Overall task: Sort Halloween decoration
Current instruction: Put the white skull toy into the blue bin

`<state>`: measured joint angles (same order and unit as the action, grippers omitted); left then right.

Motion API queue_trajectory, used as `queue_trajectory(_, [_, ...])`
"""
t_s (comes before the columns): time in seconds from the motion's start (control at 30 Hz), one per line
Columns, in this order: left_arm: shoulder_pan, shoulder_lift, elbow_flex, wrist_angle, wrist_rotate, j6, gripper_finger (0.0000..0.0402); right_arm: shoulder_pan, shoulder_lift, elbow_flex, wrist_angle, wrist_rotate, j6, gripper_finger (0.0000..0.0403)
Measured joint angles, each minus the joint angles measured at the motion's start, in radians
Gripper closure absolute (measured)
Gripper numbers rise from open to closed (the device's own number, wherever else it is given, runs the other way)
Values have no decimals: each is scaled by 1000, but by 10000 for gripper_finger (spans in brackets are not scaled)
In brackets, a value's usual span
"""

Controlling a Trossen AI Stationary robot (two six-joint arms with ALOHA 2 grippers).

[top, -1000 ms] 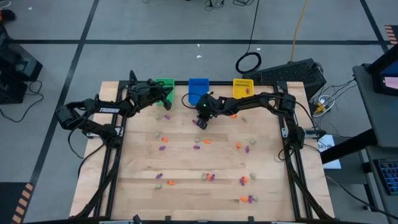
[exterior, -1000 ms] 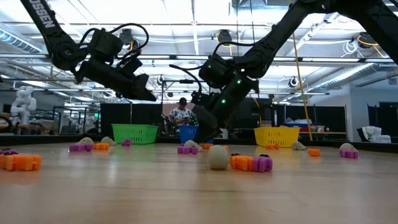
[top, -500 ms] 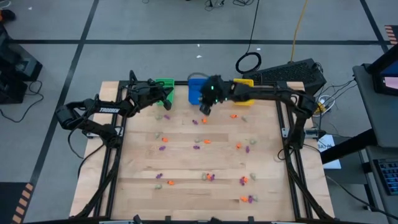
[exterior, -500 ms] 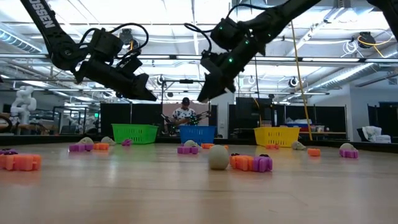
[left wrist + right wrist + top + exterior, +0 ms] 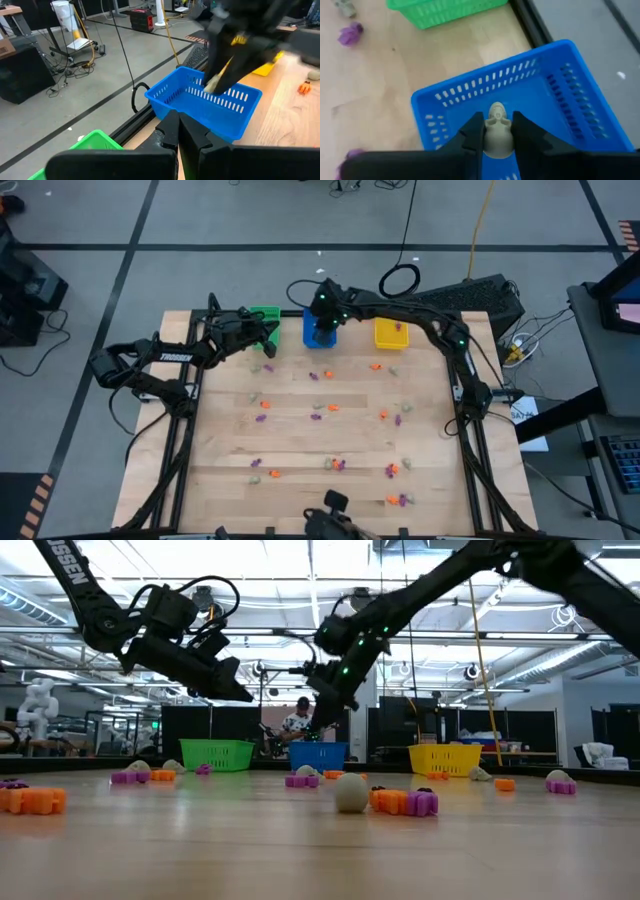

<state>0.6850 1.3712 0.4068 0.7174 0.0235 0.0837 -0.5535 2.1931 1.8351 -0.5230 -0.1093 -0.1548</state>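
Tiny orange, purple and pale grey-beige trinkets (image 5: 330,464) lie scattered over the wooden table. My right gripper (image 5: 495,131) hangs above the blue bin (image 5: 318,327) at the far edge, shut on a pale grey-beige trinket (image 5: 496,131); the left wrist view shows that trinket (image 5: 214,83) over the blue bin (image 5: 205,102). My left gripper (image 5: 179,131) is shut, holds nothing, and hovers by the green bin (image 5: 264,318). The yellow bin (image 5: 391,330) has a purple piece inside. My right gripper pinches the pale grey-beige trinket's body (image 5: 496,140) between its two fingers, coming from above and pointing down. The trinket is lifted clear, its rounded head (image 5: 496,112) sticking out past the fingertips over the inside of the blue bin.
Green, blue and yellow bins stand in a row along the far edge. Trinkets dot the middle and near parts of the table (image 5: 300,440). In the low view a person (image 5: 297,720) is in the room behind the blue bin. A dark device (image 5: 330,505) is at the near edge.
My right gripper, shut on the pale trinket, has risen from the table near the middle and moved toward the far edge until it is over the blue bin. My left arm has kept still.
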Motion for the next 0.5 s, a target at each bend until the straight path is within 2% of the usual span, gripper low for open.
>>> queue_trajectory(0.2, [0,0,0,-1,0,0,394,-33,106,102,-54,1,-14,342])
queue_trajectory(0.5, [0,0,0,-14,0,-2,394,-54,146,123,-85,-26,-7,335])
